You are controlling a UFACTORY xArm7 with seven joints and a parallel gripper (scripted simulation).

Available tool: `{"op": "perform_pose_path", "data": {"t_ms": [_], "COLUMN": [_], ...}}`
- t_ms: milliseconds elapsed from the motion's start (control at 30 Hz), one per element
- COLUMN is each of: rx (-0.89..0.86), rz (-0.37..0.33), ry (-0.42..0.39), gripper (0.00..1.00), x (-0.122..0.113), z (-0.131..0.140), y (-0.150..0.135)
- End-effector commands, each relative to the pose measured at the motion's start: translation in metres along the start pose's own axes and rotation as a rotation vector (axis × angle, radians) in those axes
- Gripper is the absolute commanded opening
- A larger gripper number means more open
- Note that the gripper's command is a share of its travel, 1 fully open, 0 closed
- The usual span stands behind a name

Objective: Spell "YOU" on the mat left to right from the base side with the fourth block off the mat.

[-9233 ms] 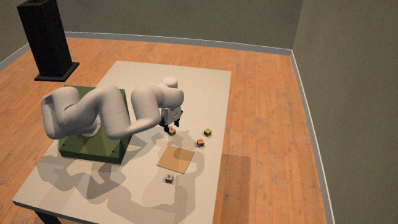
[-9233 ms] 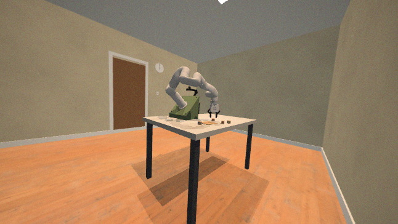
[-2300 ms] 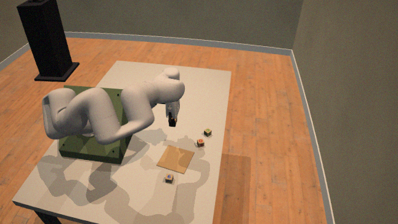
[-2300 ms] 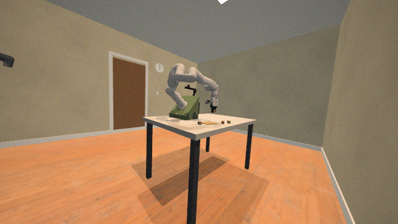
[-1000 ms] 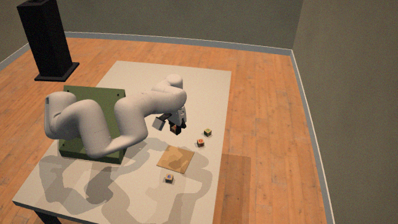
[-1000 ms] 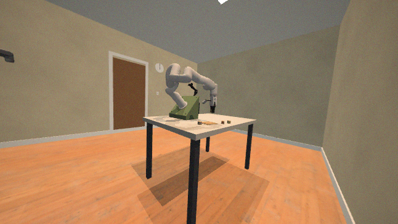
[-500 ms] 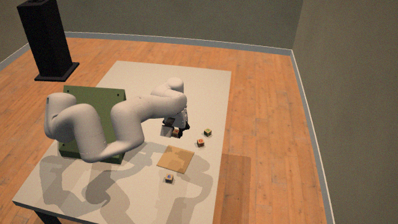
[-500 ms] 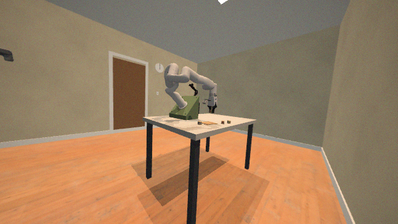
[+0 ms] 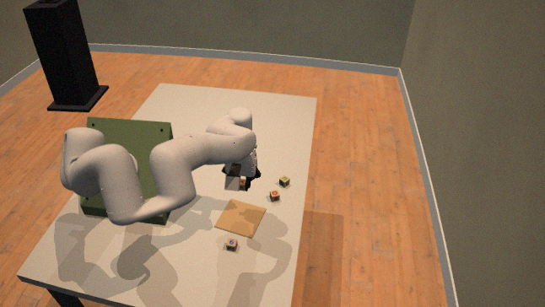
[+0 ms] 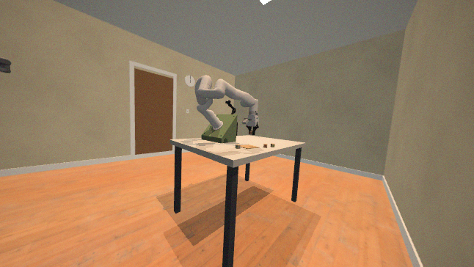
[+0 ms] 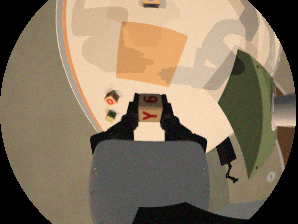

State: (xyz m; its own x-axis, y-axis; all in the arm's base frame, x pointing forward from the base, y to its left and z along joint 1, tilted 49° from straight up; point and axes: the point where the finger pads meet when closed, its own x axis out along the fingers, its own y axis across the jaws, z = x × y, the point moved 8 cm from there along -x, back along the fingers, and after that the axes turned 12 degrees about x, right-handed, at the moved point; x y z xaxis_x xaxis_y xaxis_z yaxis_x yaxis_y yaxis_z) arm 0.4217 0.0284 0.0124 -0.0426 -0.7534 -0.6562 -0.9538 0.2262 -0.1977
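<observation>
Gripper (image 11: pixel 149 117) is clamped on the Y block (image 11: pixel 150 115), carried in the air just short of the mat (image 9: pixel 240 218). Looks like the first placement. Next it has to come down on the mat's left part, Y upright from the base.

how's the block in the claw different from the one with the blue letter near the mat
The block in the claw is gripped between the fingers and held above the table, while the blue-letter block lies free on the table, just off the mat. The held block shows red markings, including a Y on one face; the other's top mark is blue. Both are small wooden-looking cubes, and neither is on the mat.
</observation>
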Motion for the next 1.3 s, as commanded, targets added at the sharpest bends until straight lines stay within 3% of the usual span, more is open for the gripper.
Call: {"op": "perform_pose_path", "data": {"t_ms": [0,567,1033,1267], "rx": [-0.001,-0.001,-0.001,-0.001], "rz": [-0.003,-0.003,-0.003,-0.003], "ry": [-0.004,-0.004,-0.004,-0.004], "gripper": [0.27,0.27,0.27,0.27], "x": [-0.002,0.014,0.077,0.090], "z": [0.001,0.001,0.001,0.001], "y": [-0.001,-0.001,-0.002,-0.002]}}
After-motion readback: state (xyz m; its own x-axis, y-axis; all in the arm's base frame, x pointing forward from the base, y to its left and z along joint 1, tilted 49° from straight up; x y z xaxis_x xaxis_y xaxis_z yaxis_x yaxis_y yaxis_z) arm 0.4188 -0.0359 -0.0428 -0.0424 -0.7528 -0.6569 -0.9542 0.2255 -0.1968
